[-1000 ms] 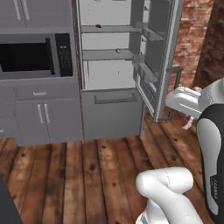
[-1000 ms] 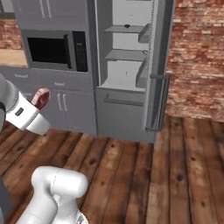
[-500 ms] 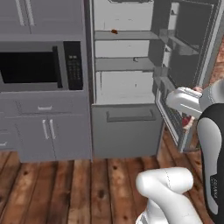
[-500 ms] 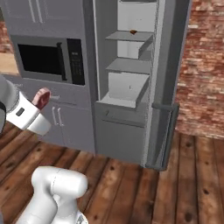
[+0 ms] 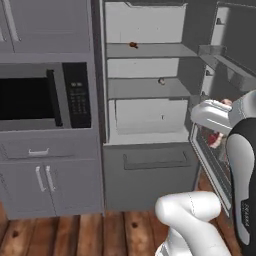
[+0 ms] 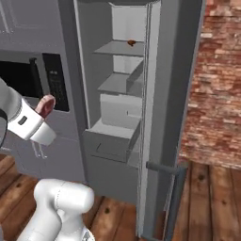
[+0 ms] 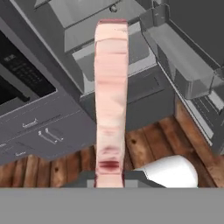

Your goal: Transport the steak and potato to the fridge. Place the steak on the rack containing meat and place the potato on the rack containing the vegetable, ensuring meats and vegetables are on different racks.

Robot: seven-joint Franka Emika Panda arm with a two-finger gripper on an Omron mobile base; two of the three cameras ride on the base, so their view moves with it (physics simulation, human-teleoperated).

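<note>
Left base view: the fridge stands open beside the microwave, its door swung out to the right edge. On the upper rack, near its left end, lies a small brown-orange meat piece. On the lower rack, toward its right end, sits a small round vegetable. Under that comes the pale drawer, and lower still the wide grey drawer front. The arm reaches in from the right, in front of the open door; the steak shows as a red-pink bit hanging below the white wrist, level with the pale drawer and outside the fridge's right edge.

Right base view: the fridge is seen edge-on past its door. The meat piece rests on the upper rack. The steak sticks up pink above the white wrist at the left, in front of the microwave, well apart from the racks.

Hand view: the gripper is clamped narrow on the steak, which rises as a long pale-pink slab with a red band near the grip. Its far end points toward the racks; the vegetable shows at the top edge. The door bins lie to the right, the microwave to the left.
</note>
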